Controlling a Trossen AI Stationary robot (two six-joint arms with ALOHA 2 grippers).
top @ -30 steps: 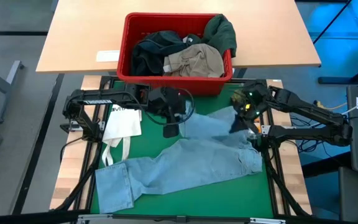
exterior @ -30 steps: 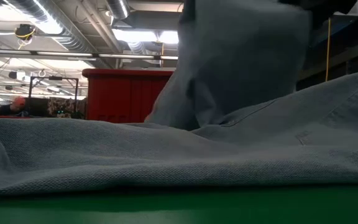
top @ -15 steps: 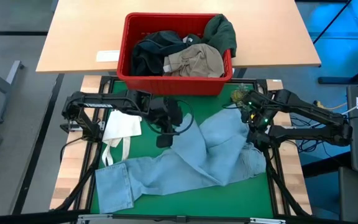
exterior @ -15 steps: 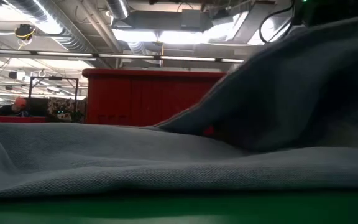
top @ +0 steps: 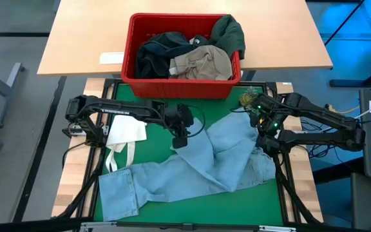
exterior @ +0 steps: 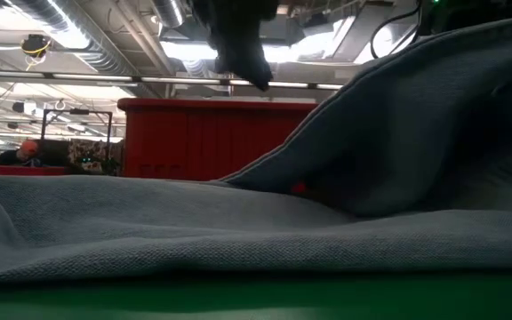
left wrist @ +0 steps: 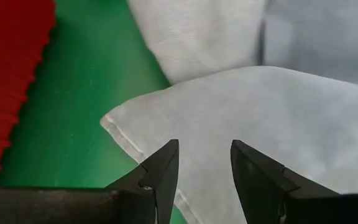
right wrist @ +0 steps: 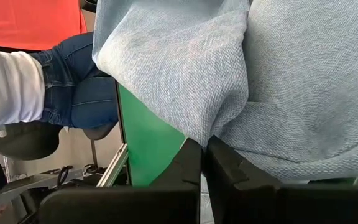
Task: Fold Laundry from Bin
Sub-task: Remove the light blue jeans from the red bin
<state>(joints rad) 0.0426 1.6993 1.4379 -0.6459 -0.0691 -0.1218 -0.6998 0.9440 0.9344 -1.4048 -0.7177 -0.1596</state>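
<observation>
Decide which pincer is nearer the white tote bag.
Left. The left pincer hovers over the edge of the jeans; the right pincer grips the jeans across the mat.

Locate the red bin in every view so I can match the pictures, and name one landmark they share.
High view: the red bin sits at top centre, on the wooden table beyond the green mat.
Low view: its red wall stands at mid-left behind the jeans.
Left wrist view: a slotted red strip at the left edge.
Right wrist view: a red patch at top left looks like it.
Shared landmark: the light blue jeans.
</observation>
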